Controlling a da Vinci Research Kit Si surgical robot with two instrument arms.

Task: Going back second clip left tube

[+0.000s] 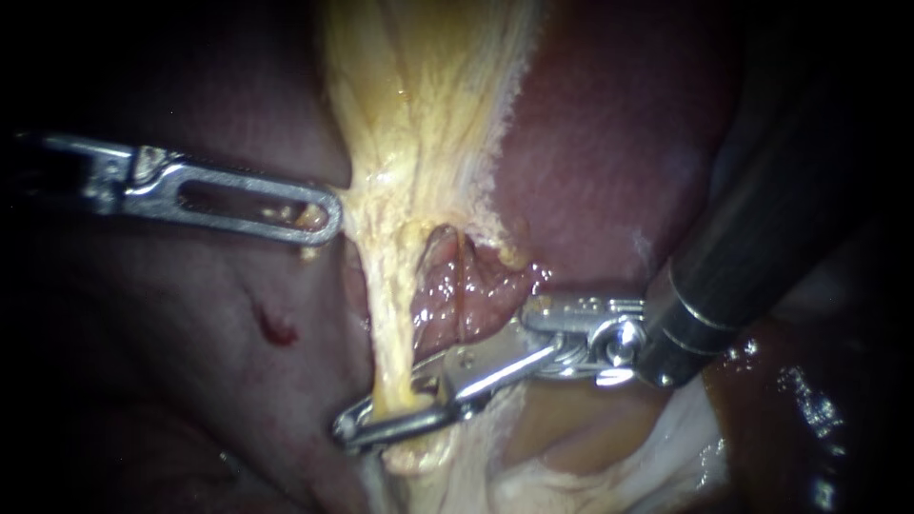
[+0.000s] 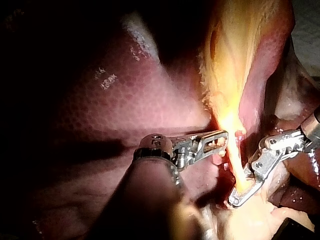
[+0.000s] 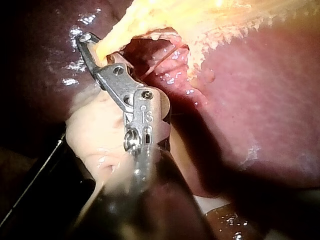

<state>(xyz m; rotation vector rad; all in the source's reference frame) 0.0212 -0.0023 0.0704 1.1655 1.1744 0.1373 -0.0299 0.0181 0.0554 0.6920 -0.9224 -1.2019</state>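
Closest in, the right instrument (image 1: 352,425) is reaching down from the upper right, its dark shaft crossing in front of the liver (image 1: 609,171). Its long jaws are lying narrow on either side of the yellow tube (image 1: 388,352), low on its length, both pressing against it. From that arm's own camera, the tube (image 3: 112,42) is showing between the jaws near their tips (image 3: 85,40).

Just beyond, pink lumpy tissue (image 1: 466,286) is sitting beside the tube. Further up, the tube is widening into yellow fatty tissue (image 1: 419,105). The left instrument (image 1: 324,214) is coming in from the left there, jaws pressed together, pinching the edge of that tissue and tenting it sideways. Behind everything, the liver is filling the background, a small red spot (image 1: 276,328) showing on it.
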